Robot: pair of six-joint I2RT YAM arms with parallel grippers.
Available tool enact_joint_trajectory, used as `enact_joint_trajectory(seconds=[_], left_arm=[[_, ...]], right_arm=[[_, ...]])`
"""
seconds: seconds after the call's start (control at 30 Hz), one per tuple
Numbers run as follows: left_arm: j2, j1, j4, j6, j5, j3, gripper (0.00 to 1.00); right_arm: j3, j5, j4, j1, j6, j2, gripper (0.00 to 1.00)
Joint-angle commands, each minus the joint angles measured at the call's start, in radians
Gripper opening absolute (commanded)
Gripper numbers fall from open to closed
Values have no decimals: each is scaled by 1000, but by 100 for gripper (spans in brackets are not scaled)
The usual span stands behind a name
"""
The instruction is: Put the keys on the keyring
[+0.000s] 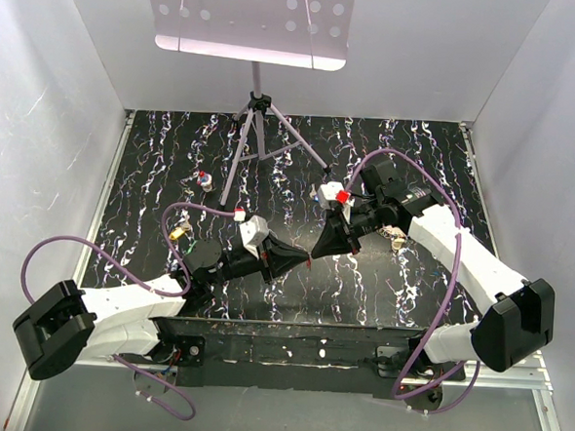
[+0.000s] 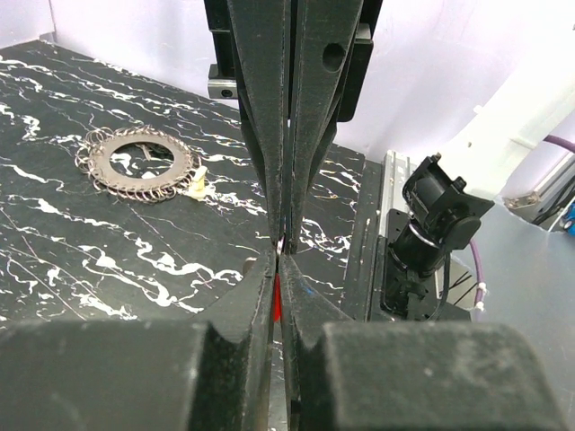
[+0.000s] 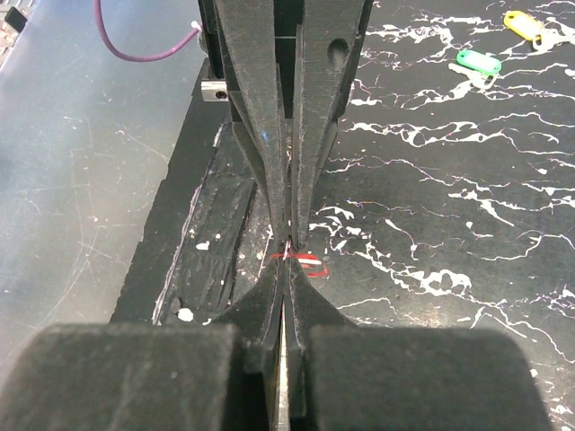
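My left gripper [image 1: 302,260] [image 2: 278,256] and right gripper [image 1: 317,249] [image 3: 289,247] meet tip to tip above the middle of the mat, both shut. A red key [image 2: 277,301] [image 3: 305,261] is pinched between the left jaws, and the right tips close on its end, where a thin metal sliver shows. The keyring [image 2: 112,160], a grey ring fringed with small loops, lies flat on the mat with a cream key [image 2: 196,186] at its rim. In the top view the right arm mostly hides it. A yellow key [image 3: 521,22] [image 1: 176,233] and a green key [image 3: 478,63] [image 1: 193,241] lie loose on the left.
A music stand's tripod [image 1: 258,136] stands at the back middle, its perforated tray [image 1: 251,18] overhead. A small blue-and-red piece [image 1: 204,181] lies left of the tripod. White walls enclose the mat [image 1: 410,291]. A black base bar [image 1: 290,338] runs along the near edge.
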Motion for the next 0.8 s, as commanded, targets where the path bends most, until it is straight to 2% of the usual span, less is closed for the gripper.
enact_joint_trajectory(seconds=[0.0, 0.07, 0.13, 0.2, 0.27, 0.37, 0.43, 0.53, 0.63, 0.77], left_arm=[[-2, -4, -8, -23, -19, -5, 15], [-40, -4, -60, -25, -18, -6, 38], [-112, -2, -160, -13, -19, -13, 61], [-202, -1, -287, 25, -12, -17, 80], [-300, -2, -423, 80, 14, -19, 89], [-414, 1, -634, 171, 33, 3, 91], [-448, -1, -680, 217, 34, 9, 91], [-421, -1, -659, 240, 62, 30, 89], [-327, -2, -660, 259, 99, 76, 82], [-231, -5, -579, 240, 125, 98, 75]], right_arm=[[-9, -4, -2, 9, 18, -13, 1], [-9, 29, -46, 7, -25, -20, 1], [-9, 79, -147, 10, -135, -31, 1], [-13, 140, -238, 9, -280, -42, 1], [-42, 190, -275, 7, -376, -69, 1], [-59, 225, -334, 10, -499, -97, 1], [-59, 230, -379, 9, -575, -101, 1], [-62, 217, -422, 18, -666, -103, 1], [-72, 216, -450, 32, -731, -103, 1], [-72, 199, -462, 38, -757, -100, 1]])
